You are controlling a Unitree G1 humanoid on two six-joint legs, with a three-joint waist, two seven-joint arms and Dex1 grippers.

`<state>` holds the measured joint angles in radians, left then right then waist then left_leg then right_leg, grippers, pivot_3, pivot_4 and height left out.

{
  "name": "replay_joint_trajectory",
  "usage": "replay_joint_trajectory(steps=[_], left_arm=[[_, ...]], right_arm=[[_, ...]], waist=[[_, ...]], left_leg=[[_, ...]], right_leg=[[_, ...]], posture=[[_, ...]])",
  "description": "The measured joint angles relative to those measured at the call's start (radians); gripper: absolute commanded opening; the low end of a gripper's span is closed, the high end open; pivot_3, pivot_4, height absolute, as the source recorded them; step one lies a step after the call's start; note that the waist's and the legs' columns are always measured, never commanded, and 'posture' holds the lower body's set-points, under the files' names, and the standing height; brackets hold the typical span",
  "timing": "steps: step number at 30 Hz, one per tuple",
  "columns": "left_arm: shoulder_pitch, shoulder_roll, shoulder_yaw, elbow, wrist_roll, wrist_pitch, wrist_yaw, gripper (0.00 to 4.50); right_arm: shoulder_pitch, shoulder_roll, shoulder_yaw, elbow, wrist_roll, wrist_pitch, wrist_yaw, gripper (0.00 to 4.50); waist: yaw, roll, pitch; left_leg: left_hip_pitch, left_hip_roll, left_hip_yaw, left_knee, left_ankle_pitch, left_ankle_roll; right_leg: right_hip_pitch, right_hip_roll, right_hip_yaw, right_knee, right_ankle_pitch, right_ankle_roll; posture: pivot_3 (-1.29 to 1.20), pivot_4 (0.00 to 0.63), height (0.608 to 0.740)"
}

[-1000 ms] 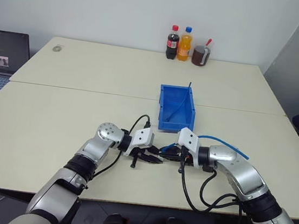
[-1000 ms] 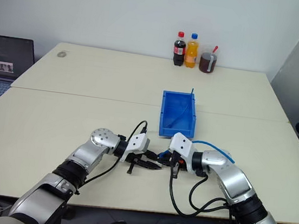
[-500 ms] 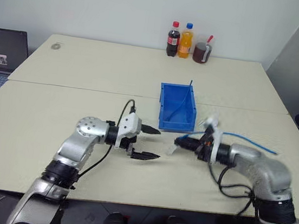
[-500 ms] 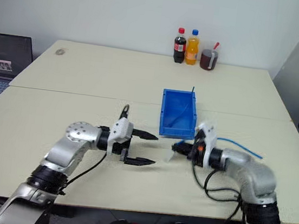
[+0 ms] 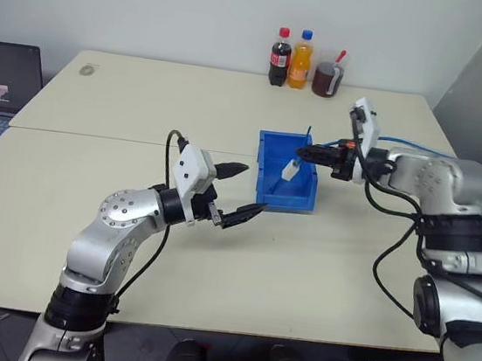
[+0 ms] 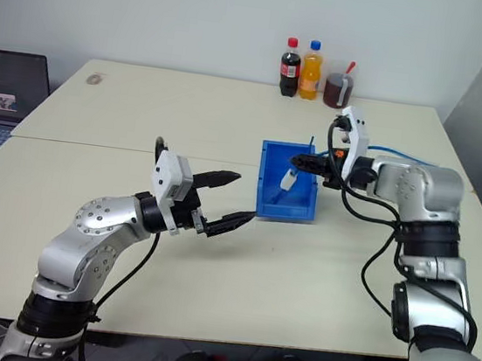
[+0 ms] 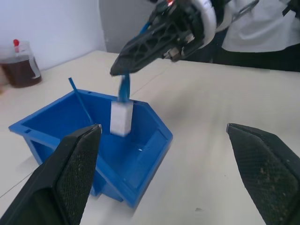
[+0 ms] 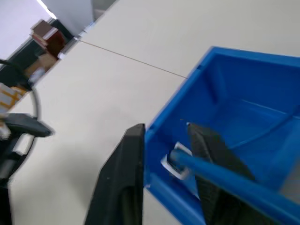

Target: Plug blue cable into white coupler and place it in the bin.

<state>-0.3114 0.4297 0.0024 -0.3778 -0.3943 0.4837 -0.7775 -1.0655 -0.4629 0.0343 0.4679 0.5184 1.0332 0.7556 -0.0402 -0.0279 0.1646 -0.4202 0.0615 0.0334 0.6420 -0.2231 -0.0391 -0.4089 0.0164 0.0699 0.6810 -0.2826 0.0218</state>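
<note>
The white coupler (image 5: pixel 291 170) hangs on the end of the blue cable (image 7: pixel 123 89), just inside the front of the blue bin (image 5: pixel 283 199). My right gripper (image 5: pixel 299 155) hovers right above it. The right wrist view shows its fingers (image 8: pixel 211 154) parted, with the cable (image 8: pixel 225 183) lying along one finger and the coupler (image 8: pixel 174 159) between them. The cable's far part (image 5: pixel 412 149) trails back past the right arm. My left gripper (image 5: pixel 254 189) is held wide open and empty above the table, left of the bin, pointing toward it.
Another thin blue cable (image 5: pixel 304 142) pokes up stiffly from the bin's back rim. Two bottles (image 5: pixel 289 59) and a jar (image 5: pixel 327 79) stand at the table's far edge. A laptop (image 5: pixel 1 89) sits on the far left.
My right gripper rose from near the table's front to above the bin, carrying the cable with the coupler, and its fingers have parted. My left gripper let go, opened wide and lifted.
</note>
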Motion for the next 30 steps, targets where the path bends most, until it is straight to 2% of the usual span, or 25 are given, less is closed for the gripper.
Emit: replay_joint_trajectory(steps=[4, 9, 14, 18, 21, 24, 30], left_arm=[[0.026, -0.002, 0.003, -0.028, 0.0, 0.017, 0.051, 4.5], [0.027, 0.0, 0.004, -0.045, -0.001, 0.023, 0.08, 4.5], [0.03, -0.001, 0.005, -0.039, -0.001, 0.033, 0.108, 4.5], [0.012, -0.028, 0.012, 0.018, -0.001, 0.053, 0.159, 4.5], [-0.008, -0.059, 0.029, 0.062, -0.001, 0.056, 0.206, 4.5], [-0.017, -0.065, 0.051, 0.091, 0.002, 0.056, 0.245, 4.5], [-0.036, -0.081, 0.052, 0.158, 0.022, 0.045, 0.286, 4.5]], right_arm=[[-0.08, 0.015, 0.029, 0.182, -0.074, -0.096, 0.05, 3.24], [-0.135, 0.027, 0.029, 0.29, -0.131, -0.174, 0.076, 4.45], [-0.135, 0.025, 0.029, 0.32, -0.183, -0.208, 0.082, 4.49], [-0.085, -0.04, 0.023, 0.181, -0.19, -0.191, 0.088, 4.49], [0.033, -0.095, -0.005, -0.019, -0.183, -0.151, 0.069, 4.49], [0.231, -0.142, -0.055, -0.27, -0.159, -0.076, 0.028, 4.49], [0.519, -0.118, -0.229, -0.664, -0.116, 0.052, -0.145, 4.49]], waist=[[0.003, 0.0, 0.0], [0.007, 0.0, 0.0], [0.008, 0.0, 0.0], [0.013, 0.001, 0.0], [0.016, 0.0, 0.0], [0.017, 0.0, 0.0], [0.007, 0.0, 0.0]], left_leg=[[-0.003, 0.0, 0.0, 0.0, 0.0, 0.0], [-0.003, 0.0, 0.001, 0.0, 0.0, 0.0], [-0.003, 0.0, 0.001, 0.001, 0.0, 0.0], [-0.005, 0.0, 0.0, 0.001, 0.0, 0.0], [-0.007, 0.0, -0.002, 0.002, 0.0, 0.0], [-0.008, 0.0, -0.003, 0.002, 0.0, 0.0], [-0.006, -0.001, -0.003, 0.003, 0.0, 0.0]], right_leg=[[-0.001, 0.0, -0.001, -0.001, 0.0, 0.0], [-0.002, 0.0, -0.002, -0.001, 0.0, -0.001], [-0.001, 0.0, -0.002, 0.0, 0.0, -0.001], [-0.001, 0.0, -0.004, -0.001, 0.0, -0.001], [-0.001, -0.001, -0.004, -0.001, 0.0, 0.0], [-0.002, -0.002, -0.004, -0.001, 0.0, 0.0], [-0.002, -0.001, -0.003, 0.001, 0.0, 0.001]], posture=[[0.0, 0.15, 0.74], [0.0, 0.15, 0.74], [0.0, 0.15, 0.74], [0.0, 0.15, 0.74], [0.0, 0.15, 0.74], [0.0, 0.15, 0.74], [0.0, 0.15, 0.74]])
